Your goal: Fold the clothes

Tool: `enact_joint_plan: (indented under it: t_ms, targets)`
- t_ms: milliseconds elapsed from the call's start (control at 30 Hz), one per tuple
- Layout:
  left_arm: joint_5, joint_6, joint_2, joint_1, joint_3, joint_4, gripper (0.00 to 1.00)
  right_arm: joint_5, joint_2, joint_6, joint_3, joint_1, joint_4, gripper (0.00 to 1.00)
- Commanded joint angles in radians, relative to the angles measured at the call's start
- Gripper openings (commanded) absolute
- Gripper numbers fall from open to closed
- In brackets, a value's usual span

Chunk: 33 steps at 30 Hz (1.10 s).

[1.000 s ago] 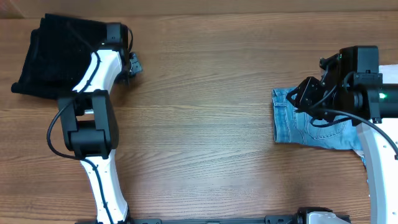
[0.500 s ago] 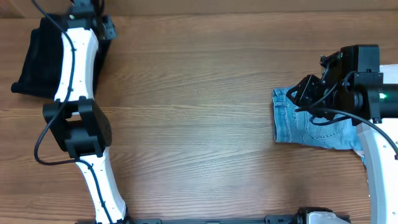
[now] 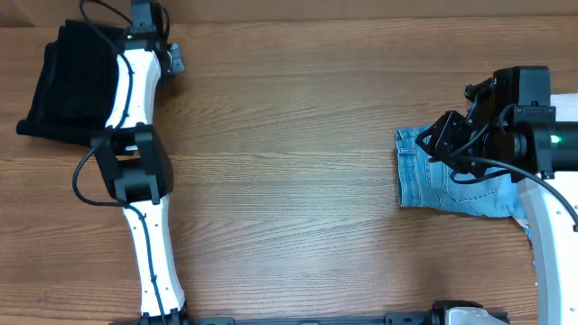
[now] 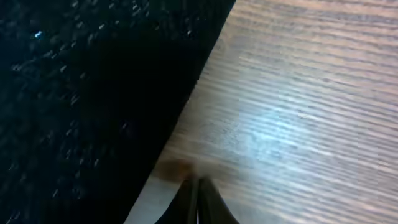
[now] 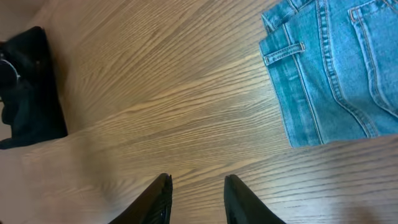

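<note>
The black fuzzy garment [image 3: 63, 81] lies folded in a compact heap at the table's far left; in the left wrist view its edge [image 4: 93, 93] fills the left half. My left gripper [image 3: 172, 60] is moving by the heap's upper right edge, shut, its fingertips [image 4: 198, 199] together over bare wood and holding nothing. The light-blue denim [image 3: 442, 185] lies flat at the right. My right gripper [image 3: 442, 140] hovers over the denim's upper left corner, open and empty [image 5: 196, 199]. The denim [image 5: 329, 68] shows at the upper right of its view, with the black garment [image 5: 28, 87] far off.
A pale object [image 3: 564, 104] lies at the table's right edge behind the right arm. The left arm [image 3: 135, 171] stretches from the front edge up along the black heap's right side. Bare wooden tabletop [image 3: 289, 162] spans the middle.
My left arm swung back over the black garment and is still moving at its upper right edge, farther back than a second ago. The right arm and the denim have not moved.
</note>
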State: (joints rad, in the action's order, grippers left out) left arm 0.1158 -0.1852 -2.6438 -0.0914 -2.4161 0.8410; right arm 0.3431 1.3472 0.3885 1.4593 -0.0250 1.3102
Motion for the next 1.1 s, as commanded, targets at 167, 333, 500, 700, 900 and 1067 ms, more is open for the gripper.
enact_joint_plan:
  t_ms: [167,333,500,700,900,1067]
  targets:
    - [0.030,0.113,-0.031,-0.002,-0.006,-0.073,0.04,0.002,-0.011,0.005,0.000,-0.003,0.015,0.31]
    - [0.052,0.126,-0.068,-0.007,-0.006,-0.119,0.05,0.002,-0.011,0.009,0.001,-0.003,0.016,0.31]
    - [0.092,0.077,-0.072,-0.027,-0.006,-0.186,0.05,0.002,-0.011,0.013,0.001,-0.003,0.035,0.31]
    - [0.097,0.050,-0.073,-0.095,-0.006,-0.197,0.04,0.002,-0.011,0.035,0.001,-0.003,0.040,0.31]
    - [0.097,0.058,-0.074,-0.140,-0.010,-0.203,0.10,0.002,-0.011,0.035,0.000,-0.003,0.039,0.31]
    - [-0.013,0.049,-0.068,-0.139,-0.242,-0.007,0.08,-0.002,-0.011,0.034,0.001,-0.003,0.030,0.31]
